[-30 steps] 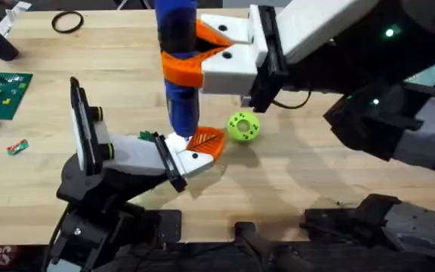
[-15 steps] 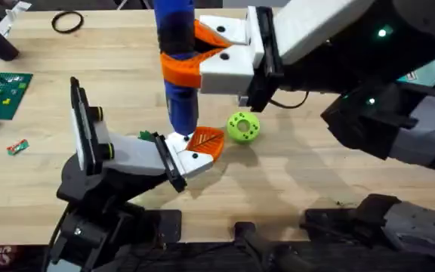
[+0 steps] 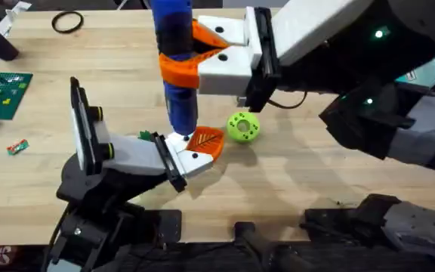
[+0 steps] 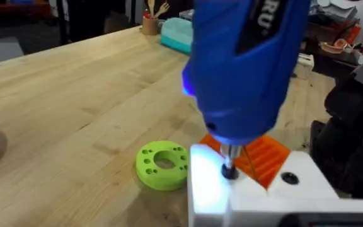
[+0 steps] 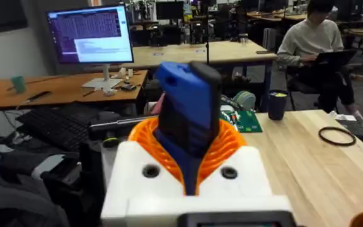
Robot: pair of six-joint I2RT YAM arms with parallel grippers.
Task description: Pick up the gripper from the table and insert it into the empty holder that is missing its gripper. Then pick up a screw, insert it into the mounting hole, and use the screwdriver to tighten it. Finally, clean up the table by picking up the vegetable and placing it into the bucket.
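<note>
**Ana:** While the right tool [image 3: 183,57] stands over the middle of the counter [image 3: 316,162], what has it got hold of?

**Ben:** Its orange fingers are closed around the blue screwdriver [image 3: 176,68], gripping the barrel near the black band. It carries the screwdriver upright, tip down, so the thin metal bit drops straight onto the holder [image 3: 187,157].

**Ana:** And the bit itself?

**Ben:** The left wrist view shows the tip [image 4: 229,165] meeting the white face of the holder, apparently on a screw head there, though I cannot make out the screw itself. A light near the screwdriver's nose brightens that spot.

**Ana:** Where is the orange gripper [image 3: 207,141]?

**Ben:** Seated in the holder at the end of the left arm, ribbed face showing, just beside the bit. The left arm lies low along the counter with the holder's face turned upward, which I judge is meant to present the mounting hole to a vertical driver and to steady it against the downward push.

**Ana:** So the left tool's own state?

**Ben:** I cannot tell how it stands.

**Ana:** How far along, then?

**Ben:** Insertion looks done; tightening seems the step in hand. The green plastic part, a round disc with small holes, lies on the counter just beside the holder, not yet cleared.
</note>
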